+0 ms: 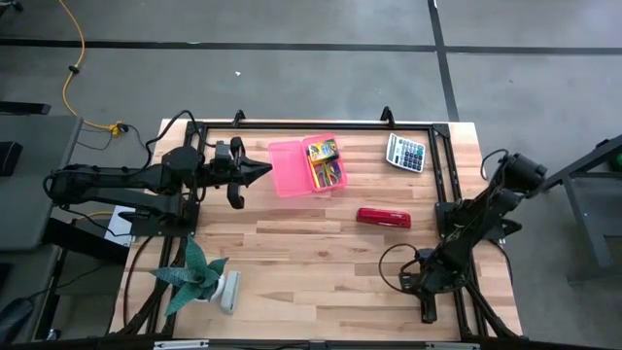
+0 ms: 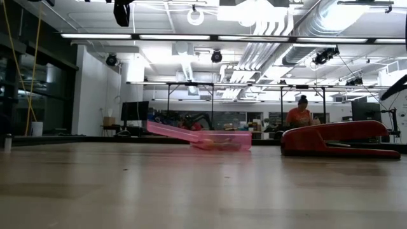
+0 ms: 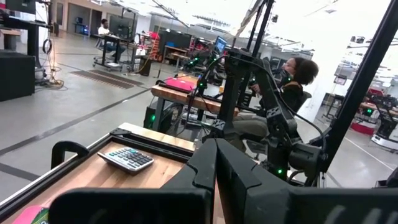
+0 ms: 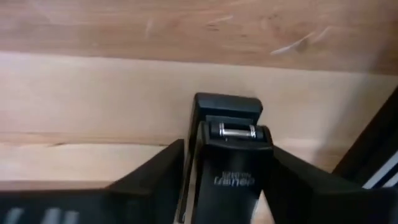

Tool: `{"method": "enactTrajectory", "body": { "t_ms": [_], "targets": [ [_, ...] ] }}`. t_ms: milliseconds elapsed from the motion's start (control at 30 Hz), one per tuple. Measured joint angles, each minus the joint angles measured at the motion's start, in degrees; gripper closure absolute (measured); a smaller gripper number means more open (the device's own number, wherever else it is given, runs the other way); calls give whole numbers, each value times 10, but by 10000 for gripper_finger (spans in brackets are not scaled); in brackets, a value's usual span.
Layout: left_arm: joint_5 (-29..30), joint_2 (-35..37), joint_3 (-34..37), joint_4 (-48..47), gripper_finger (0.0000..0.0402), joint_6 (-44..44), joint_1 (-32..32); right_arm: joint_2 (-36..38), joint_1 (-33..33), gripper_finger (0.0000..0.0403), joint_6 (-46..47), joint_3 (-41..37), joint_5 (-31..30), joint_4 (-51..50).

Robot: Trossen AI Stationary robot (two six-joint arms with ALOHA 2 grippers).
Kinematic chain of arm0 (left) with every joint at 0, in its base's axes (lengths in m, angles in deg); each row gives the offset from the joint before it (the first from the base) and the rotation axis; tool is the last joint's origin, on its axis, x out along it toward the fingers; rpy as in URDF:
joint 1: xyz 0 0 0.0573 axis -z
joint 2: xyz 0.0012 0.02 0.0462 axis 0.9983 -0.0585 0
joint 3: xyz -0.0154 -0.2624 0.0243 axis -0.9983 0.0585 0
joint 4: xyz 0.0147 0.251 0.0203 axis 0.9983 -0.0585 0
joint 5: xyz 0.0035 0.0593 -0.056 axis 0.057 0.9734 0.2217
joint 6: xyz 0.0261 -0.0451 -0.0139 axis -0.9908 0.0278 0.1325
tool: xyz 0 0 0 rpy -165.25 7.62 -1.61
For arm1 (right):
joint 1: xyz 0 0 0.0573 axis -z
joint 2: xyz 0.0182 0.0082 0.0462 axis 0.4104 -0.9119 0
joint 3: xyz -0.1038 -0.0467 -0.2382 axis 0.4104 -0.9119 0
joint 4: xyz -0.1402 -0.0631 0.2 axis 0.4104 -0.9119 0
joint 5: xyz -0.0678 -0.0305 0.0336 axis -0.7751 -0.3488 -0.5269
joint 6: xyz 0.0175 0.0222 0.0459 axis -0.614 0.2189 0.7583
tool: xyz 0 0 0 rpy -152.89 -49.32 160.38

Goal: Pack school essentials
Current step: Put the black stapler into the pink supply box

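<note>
An open pink pencil case lies on the table's far middle part, with its lid folded out toward the left. Its tray holds a yellow-green crayon box and coloured pencils and small pieces. In the low view the case rests flat and its lid slants upward. My left gripper hovers just left of the lid, shut and empty, and its joined fingers fill the left wrist view. My right gripper is closing around a black stapler near the table's right near corner, close over the wood.
A red stapler lies right of centre. A grey calculator sits at the far right. A green spiky plant in a pale pot stands near the left near corner. A black frame rims the table. People sit in the room beyond.
</note>
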Motion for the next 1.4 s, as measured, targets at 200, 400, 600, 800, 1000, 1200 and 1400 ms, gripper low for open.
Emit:
{"method": "enactTrajectory", "body": {
  "t_ms": [200,400,600,800,1000,1200,1400],
  "targets": [
    [0,0,0,2,401,0,0,40,0,309,-19,0,-8,-10],
    [0,7,0,2,401,0,0,139,23,319,-144,9,-145,-16],
    [-28,34,0,1,401,17,0,227,171,319,-455,10,-272,74],
    [-43,45,0,-21,401,56,0,235,387,319,-809,10,-213,302],
    [-45,38,0,-34,401,82,1,233,540,319,-960,43,-99,365],
    [-45,25,0,-31,401,86,1,223,609,319,-1111,141,-44,257],
    [-44,24,0,-29,401,86,1,214,624,319,-1165,190,-35,164]
  ]
}}
